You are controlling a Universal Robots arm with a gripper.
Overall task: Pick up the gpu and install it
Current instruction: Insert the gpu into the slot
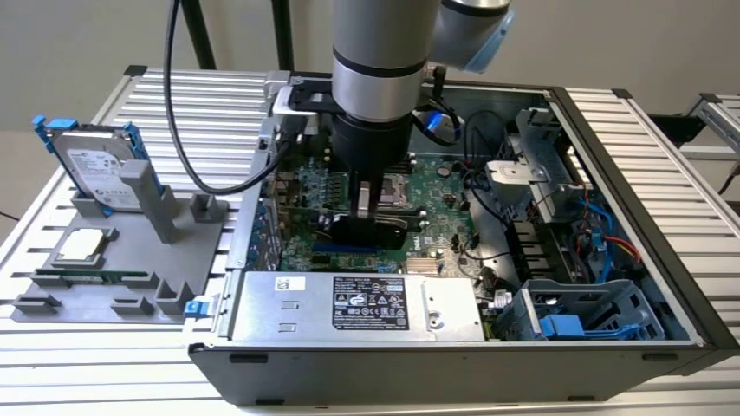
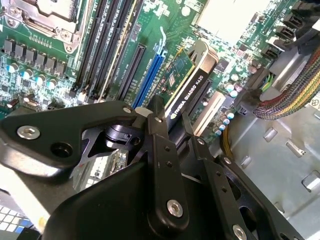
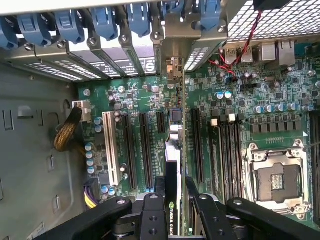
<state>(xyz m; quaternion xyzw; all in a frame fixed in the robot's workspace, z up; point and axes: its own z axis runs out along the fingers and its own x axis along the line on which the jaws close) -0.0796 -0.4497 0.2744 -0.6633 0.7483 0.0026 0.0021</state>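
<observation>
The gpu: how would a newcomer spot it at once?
Look inside the open computer case, above the green motherboard. The gripper is shut on the gpu, held on edge among the long slots; its black edge strip is unlike anything nearby.

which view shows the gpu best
The second wrist view: the gpu stands edge-up between the gripper fingers, over the motherboard slots. The first wrist view shows just its thin top edge. In the exterior view the arm hides most of it.
</observation>
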